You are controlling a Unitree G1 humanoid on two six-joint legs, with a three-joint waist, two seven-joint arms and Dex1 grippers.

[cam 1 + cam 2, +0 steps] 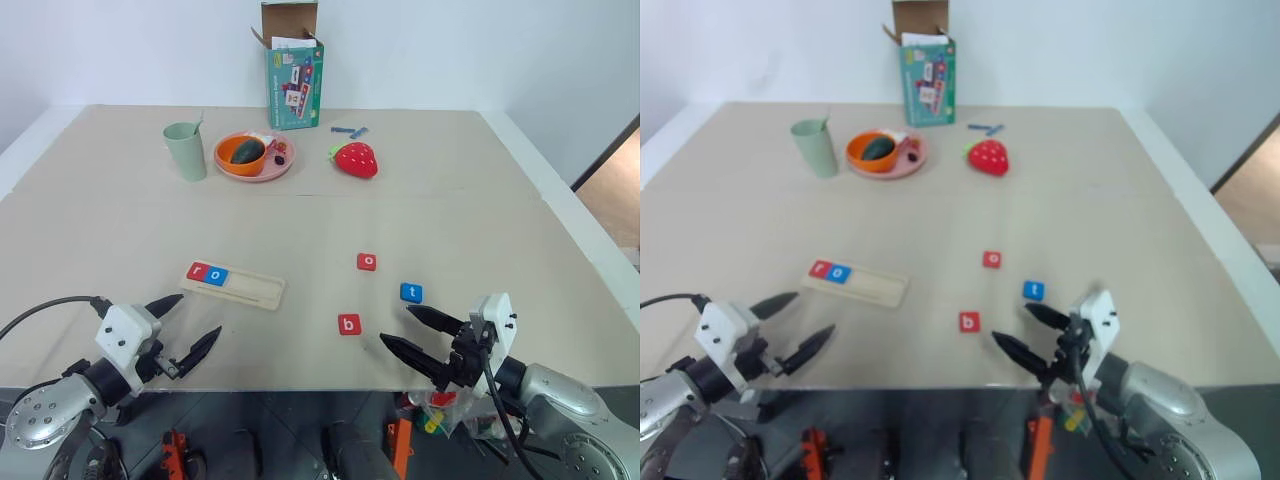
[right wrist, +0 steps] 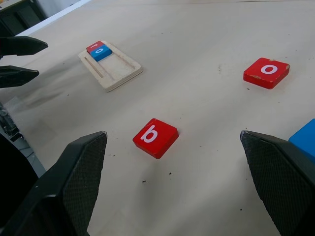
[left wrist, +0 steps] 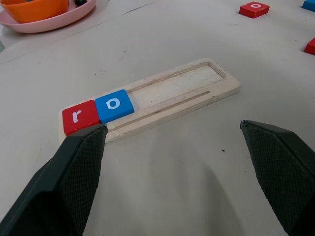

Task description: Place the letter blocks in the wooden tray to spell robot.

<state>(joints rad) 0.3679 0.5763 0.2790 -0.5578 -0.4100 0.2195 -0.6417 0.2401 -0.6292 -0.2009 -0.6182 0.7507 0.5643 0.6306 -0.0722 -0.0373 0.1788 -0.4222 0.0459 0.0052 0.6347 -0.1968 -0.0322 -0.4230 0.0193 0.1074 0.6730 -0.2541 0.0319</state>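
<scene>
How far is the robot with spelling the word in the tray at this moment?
Done: the red r and blue o sit at one end of the wooden tray. In hand: nothing; the left gripper and right gripper are open and empty. Left: red b, red o and blue t on the table.

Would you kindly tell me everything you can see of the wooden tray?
The wooden tray is a long, narrow, shallow strip of pale wood with a raised rim and a thin groove along one long side. It lies flat on the beige table, ahead of the left claw, which does not touch it. A red r block and a blue o block fill its left end; the rest is bare.
</scene>
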